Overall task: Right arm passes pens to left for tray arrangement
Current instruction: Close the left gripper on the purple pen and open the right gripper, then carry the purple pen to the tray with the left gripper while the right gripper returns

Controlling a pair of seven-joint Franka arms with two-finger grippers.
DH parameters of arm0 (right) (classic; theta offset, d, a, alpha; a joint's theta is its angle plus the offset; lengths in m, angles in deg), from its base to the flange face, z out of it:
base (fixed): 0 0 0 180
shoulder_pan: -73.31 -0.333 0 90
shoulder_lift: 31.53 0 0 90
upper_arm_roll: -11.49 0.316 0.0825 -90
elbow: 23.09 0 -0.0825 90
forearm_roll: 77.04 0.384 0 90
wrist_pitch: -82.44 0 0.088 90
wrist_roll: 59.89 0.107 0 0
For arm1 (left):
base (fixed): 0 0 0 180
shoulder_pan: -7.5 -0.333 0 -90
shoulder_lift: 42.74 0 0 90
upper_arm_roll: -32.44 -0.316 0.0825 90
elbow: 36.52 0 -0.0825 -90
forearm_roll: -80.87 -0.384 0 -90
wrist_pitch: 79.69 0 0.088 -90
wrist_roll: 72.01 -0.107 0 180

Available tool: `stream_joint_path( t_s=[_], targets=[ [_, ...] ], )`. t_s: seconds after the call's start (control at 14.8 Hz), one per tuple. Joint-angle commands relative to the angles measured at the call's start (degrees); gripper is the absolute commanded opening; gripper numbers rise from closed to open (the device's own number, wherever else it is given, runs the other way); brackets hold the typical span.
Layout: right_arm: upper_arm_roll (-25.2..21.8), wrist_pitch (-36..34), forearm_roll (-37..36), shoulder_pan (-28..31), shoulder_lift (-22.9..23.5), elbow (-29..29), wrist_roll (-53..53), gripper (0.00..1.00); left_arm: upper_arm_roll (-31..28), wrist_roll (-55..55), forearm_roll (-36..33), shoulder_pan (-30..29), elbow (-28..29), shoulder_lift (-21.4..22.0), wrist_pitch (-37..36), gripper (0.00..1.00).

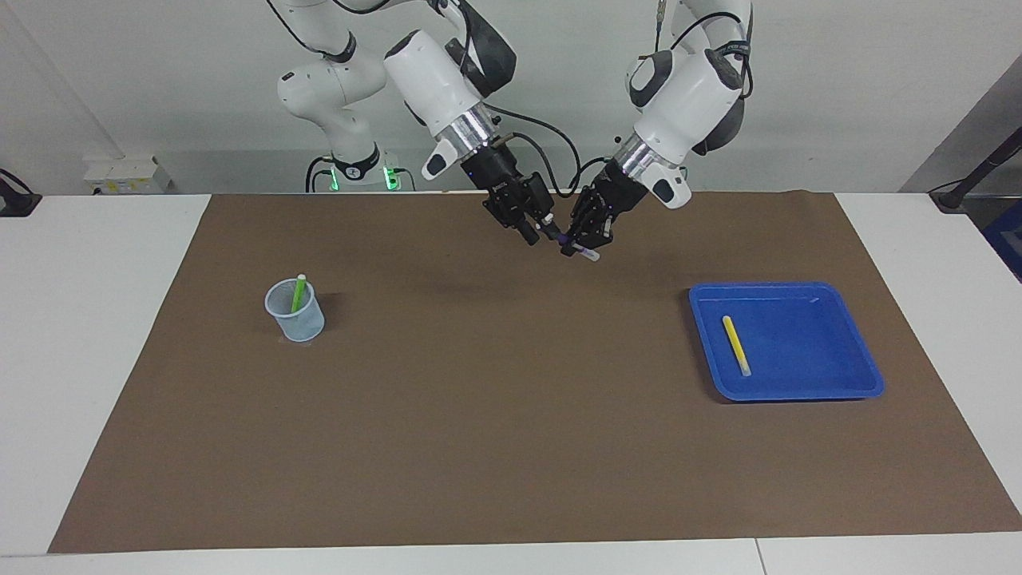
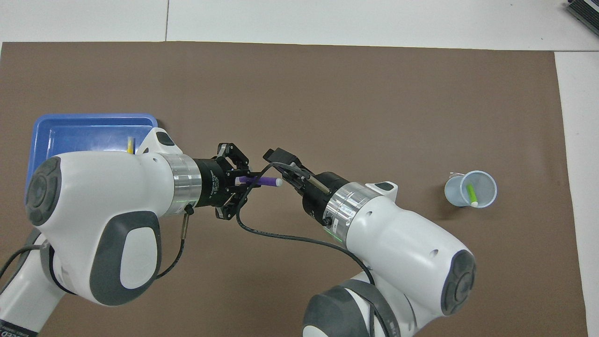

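Above the brown mat's middle, my left gripper (image 1: pixel 576 243) (image 2: pixel 243 180) is shut on the dark purple pen (image 1: pixel 591 255) (image 2: pixel 260 180), which lies roughly level. The pen's whitish tip points at my right gripper (image 1: pixel 540 231) (image 2: pixel 284 167), which is open just off that tip, not gripping it. A yellow pen (image 1: pixel 735 345) (image 2: pixel 129 146) lies in the blue tray (image 1: pixel 798 393) (image 2: pixel 70 119) toward the left arm's end of the table. The green pen (image 1: pixel 299 292) (image 2: pixel 471 194) stands in a translucent cup (image 1: pixel 297 318) (image 2: pixel 485 186) toward the right arm's end.
A brown mat (image 1: pixel 495 415) covers most of the white table. A black cable (image 2: pixel 281 241) loops from the right wrist below both grippers.
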Motion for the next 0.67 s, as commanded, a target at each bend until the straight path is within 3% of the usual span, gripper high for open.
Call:
stream_joint_path(
  t_s=[0.0, 0.4, 0.61],
  targets=[
    [-0.08, -6.08, 1.83, 2.42, -0.56, -0.19, -10.79, 1.00, -0.15, -17.73, -5.36, -4.03, -0.86, 1.46, -9.86, 0.00],
    [-0.25, -26.55, 0.16, 10.58, -2.49, -0.10, -29.88, 1.00, -0.15, -54.48, -17.49, -13.52, -1.21, 2.60, -22.62, 0.00],
    [-0.17, -37.55, -10.43, 16.30, -3.63, -0.19, -32.36, 1.00, -0.15, -68.82, -23.30, -18.53, -1.13, 2.87, -24.57, 0.00]
  ],
)
